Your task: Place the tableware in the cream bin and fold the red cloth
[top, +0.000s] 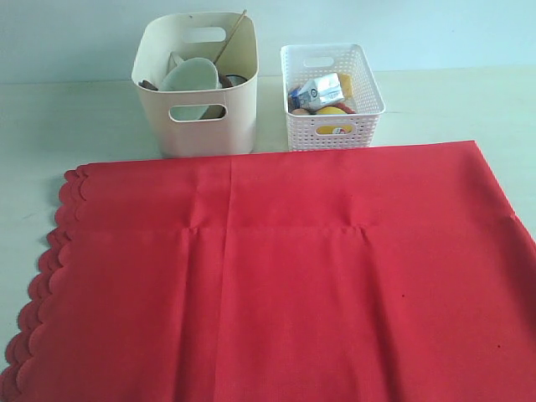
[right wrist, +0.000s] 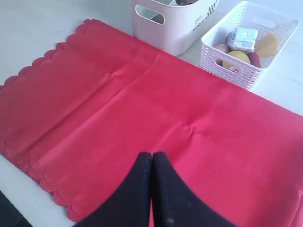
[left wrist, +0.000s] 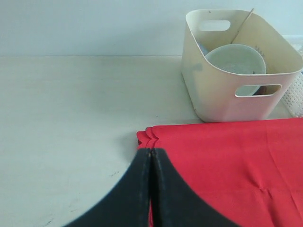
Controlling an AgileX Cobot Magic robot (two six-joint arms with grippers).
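Note:
The red cloth lies spread flat on the table, its scalloped edge to the left. Behind it stands the cream bin, which holds the pale bowl and a chopstick leaning out of it; the other tableware inside is mostly hidden. Neither gripper shows in the exterior view. My left gripper is shut, with nothing seen in it, held high at the near side, pointing toward the cloth's scalloped far corner near the bin and bowl. High at the near side my right gripper is shut and empty.
A white lattice basket with a milk carton, a lemon and other food stands right of the cream bin, just behind the cloth. Pale table stretches left of the cloth.

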